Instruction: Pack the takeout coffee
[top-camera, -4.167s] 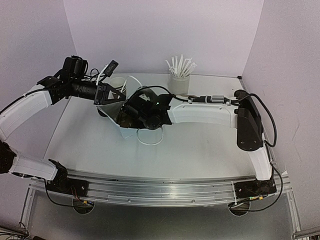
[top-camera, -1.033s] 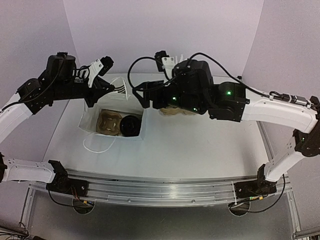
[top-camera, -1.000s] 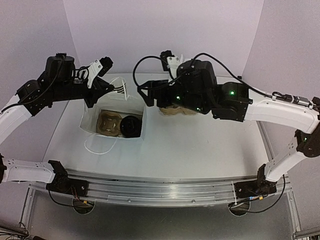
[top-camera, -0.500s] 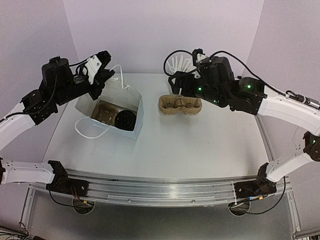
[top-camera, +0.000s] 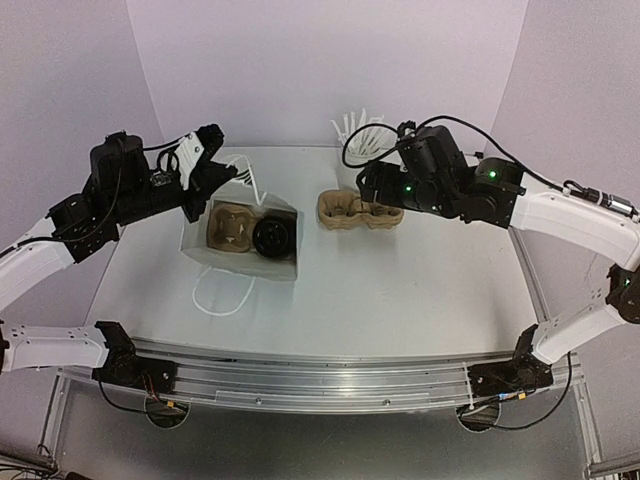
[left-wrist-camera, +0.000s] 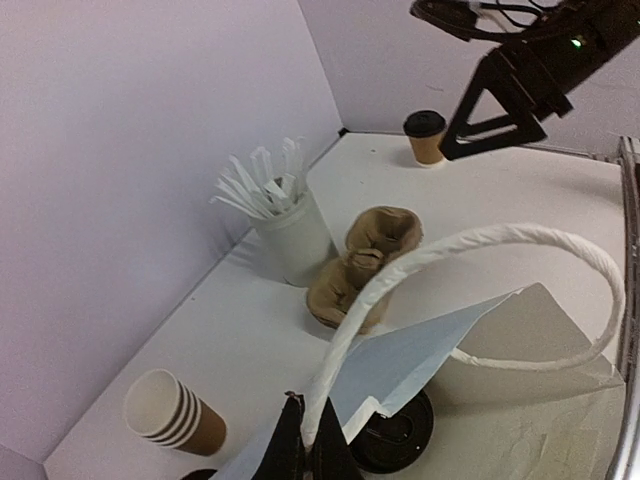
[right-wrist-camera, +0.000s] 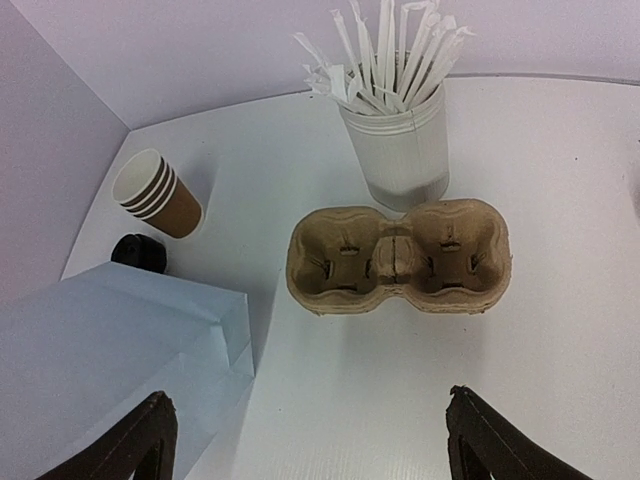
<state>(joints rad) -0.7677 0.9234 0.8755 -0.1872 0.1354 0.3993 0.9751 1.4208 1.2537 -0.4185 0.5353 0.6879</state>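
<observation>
Half-hidden in the white paper bag (top-camera: 240, 272) sits a round black lid (top-camera: 272, 235). Left fingers (left-wrist-camera: 290, 450) pinch the handle (left-wrist-camera: 450, 245); right fingers (right-wrist-camera: 150, 440) gape wide.

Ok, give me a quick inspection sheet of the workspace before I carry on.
Surface: white table, no spills seen.
Job's things: empty cup carrier on the table; second carrier and a black-lidded cup inside the paper bag; stack of brown cups, loose black lid and another lidded cup on the table.
Clutter: white cup of sticks behind the empty carrier.
Grippers: left gripper shut on the bag handle; right gripper open, empty.
Cables: arm cable arches over the right arm.
Surroundings: lavender walls, metal rail at the near edge.
</observation>
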